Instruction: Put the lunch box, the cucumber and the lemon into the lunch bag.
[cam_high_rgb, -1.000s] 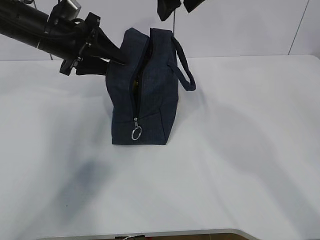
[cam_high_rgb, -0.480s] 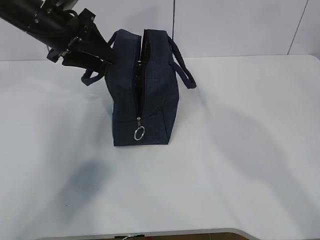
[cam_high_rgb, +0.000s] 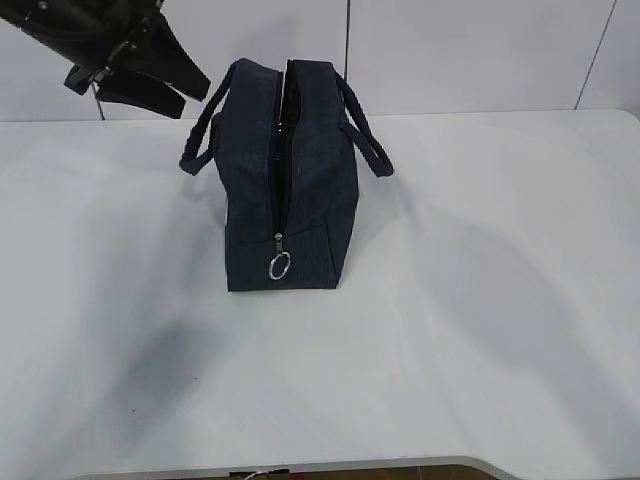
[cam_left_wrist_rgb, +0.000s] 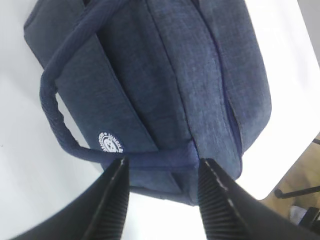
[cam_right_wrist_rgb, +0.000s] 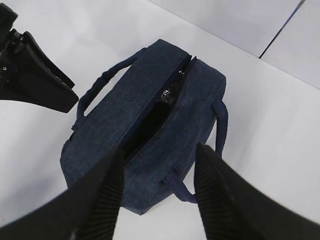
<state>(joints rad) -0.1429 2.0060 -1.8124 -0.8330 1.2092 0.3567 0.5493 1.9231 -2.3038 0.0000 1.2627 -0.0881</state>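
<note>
The inside of the lunch bag (cam_right_wrist_rgb: 165, 130) is seen only as a dark slit, so its contents cannot be told. The left hand (cam_high_rgb: 140, 75) is cut off by the exterior view's top edge. The logo (cam_left_wrist_rgb: 110, 143) lettering is too small to read.

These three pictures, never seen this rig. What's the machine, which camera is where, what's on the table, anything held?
It is a robot with two arms, each ending in a two-fingered hand. One picture looks at the table from the front; the other two come from cameras on each wrist, looking past the fingers. On the white table stands a navy lunch bag, its zipper partly open, ring pull hanging low. The left hand hovers beside the bag, up by its handle; the right hand hangs above it. Both are open and hold nothing. No food or box is visible.
</note>
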